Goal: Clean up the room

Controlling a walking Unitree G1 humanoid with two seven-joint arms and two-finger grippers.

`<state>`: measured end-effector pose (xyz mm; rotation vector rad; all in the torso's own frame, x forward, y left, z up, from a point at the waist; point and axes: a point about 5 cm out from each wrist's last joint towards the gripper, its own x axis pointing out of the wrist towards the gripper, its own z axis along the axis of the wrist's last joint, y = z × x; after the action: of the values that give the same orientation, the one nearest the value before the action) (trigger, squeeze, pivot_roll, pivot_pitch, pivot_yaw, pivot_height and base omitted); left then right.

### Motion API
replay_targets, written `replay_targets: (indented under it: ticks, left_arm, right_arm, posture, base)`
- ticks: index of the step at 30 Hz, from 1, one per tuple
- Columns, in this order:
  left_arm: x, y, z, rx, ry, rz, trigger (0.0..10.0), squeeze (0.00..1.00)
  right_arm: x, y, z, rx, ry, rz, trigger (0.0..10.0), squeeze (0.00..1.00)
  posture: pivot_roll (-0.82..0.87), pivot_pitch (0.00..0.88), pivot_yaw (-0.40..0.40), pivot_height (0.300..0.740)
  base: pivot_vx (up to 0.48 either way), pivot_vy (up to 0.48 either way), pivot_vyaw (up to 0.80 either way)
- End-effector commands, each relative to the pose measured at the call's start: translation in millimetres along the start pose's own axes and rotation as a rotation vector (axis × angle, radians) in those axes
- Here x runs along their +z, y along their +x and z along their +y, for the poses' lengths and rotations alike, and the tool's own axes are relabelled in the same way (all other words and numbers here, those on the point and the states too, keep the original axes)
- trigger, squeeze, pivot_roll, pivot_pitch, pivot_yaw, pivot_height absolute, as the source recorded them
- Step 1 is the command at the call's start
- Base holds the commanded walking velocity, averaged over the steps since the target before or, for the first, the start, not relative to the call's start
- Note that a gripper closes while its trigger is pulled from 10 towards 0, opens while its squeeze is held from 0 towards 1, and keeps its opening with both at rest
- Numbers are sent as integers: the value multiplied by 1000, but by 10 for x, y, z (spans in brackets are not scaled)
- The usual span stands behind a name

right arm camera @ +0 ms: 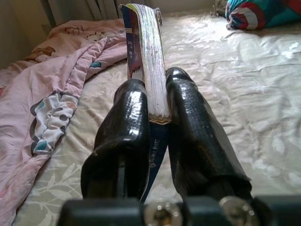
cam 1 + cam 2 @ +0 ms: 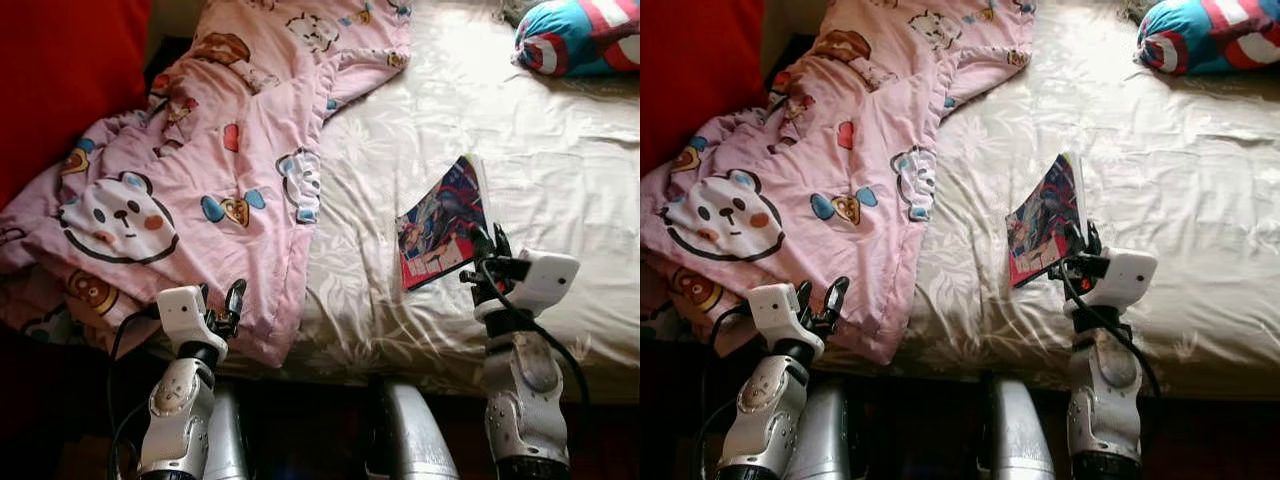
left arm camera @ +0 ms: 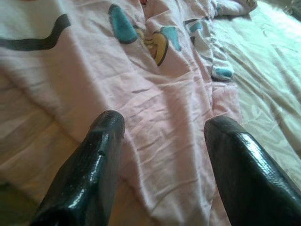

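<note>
A colourful comic book (image 2: 440, 222) is held on edge above the cream bedsheet (image 2: 540, 150). My right gripper (image 2: 488, 248) is shut on its near corner; in the right wrist view the two black fingers (image 1: 131, 127) pinch the book's page edge (image 1: 149, 56). A pink cartoon-print blanket (image 2: 200, 170) lies crumpled over the bed's left half. My left gripper (image 2: 222, 306) is open at the blanket's near hem, and in the left wrist view its fingers (image 3: 99, 160) stand apart just above the pink blanket (image 3: 160, 94), holding nothing.
A blue, red and white cushion (image 2: 580, 35) sits at the bed's far right corner. A red surface (image 2: 60, 80) rises at the far left. The bed's near edge (image 2: 400, 370) runs in front of my legs, with dark floor below.
</note>
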<state>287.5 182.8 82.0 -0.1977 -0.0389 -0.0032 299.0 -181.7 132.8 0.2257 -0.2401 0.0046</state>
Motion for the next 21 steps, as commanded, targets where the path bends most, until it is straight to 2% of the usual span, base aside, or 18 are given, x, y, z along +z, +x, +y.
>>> replay_targets:
  ticks: [1,8,21]
  left_arm:
    - [-103,-69,33,7,16,38,10000,0]
    - [-170,-127,102,5,36,72,10000,0]
    - [-176,-105,128,2,49,82,10000,0]
  right_arm:
    - [11,-3,-26,-17,-6,-7,10000,0]
    - [-24,-81,-31,-65,-12,48,10000,0]
    - [-67,-121,-18,-81,-9,71,10000,0]
  posture:
    - [58,144,-90,601]
    - [57,141,-72,646]
    - [53,175,-67,721]
  base:
    - [0,0,0]
    - [0,0,0]
    - [0,0,0]
